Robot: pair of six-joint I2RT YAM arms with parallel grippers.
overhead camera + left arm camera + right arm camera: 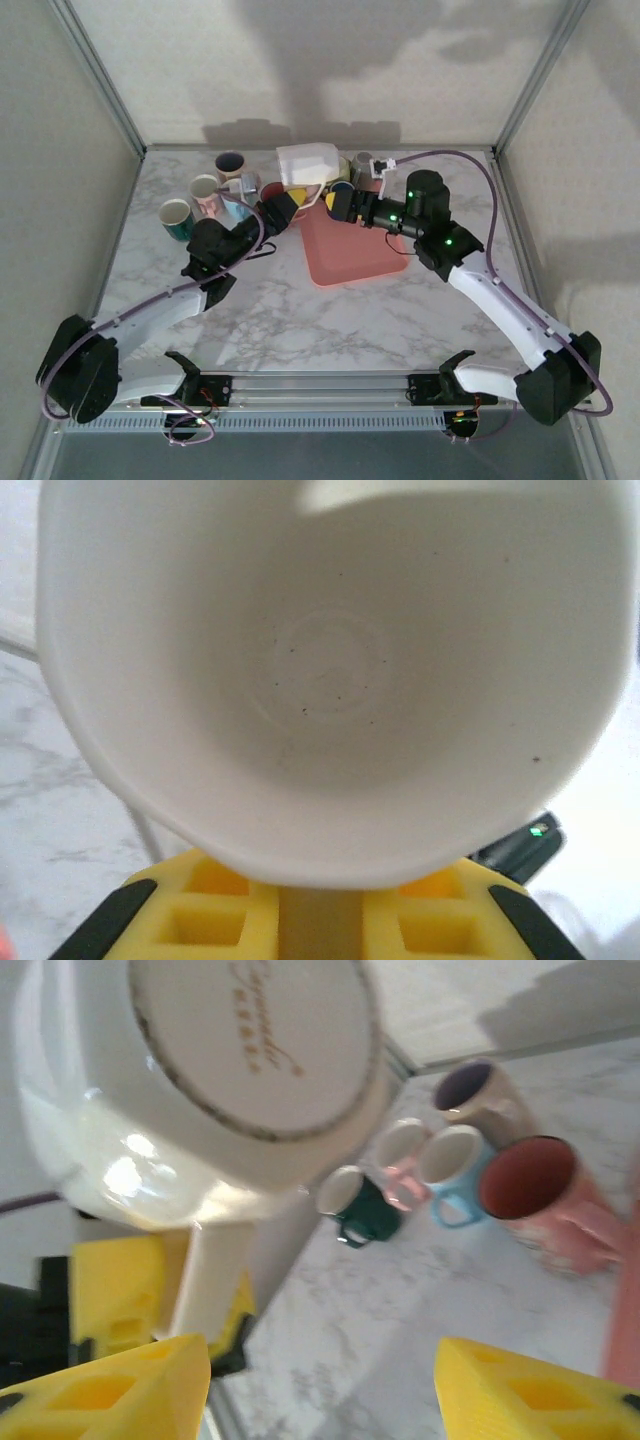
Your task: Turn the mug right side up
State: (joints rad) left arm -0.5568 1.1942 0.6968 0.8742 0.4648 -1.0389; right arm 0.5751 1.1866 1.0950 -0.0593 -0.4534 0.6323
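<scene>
My left gripper (283,206) clamps the white mug (306,165), apparently by its handle, for turning above the tray's (352,258) far edge; right gripper (320,1352) open.

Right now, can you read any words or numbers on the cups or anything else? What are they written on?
Gold curly writing on the bottom of the white mug: two short lines, too blurred to read for sure.
Nothing else here has words, numbers or signs that can be read.
</scene>
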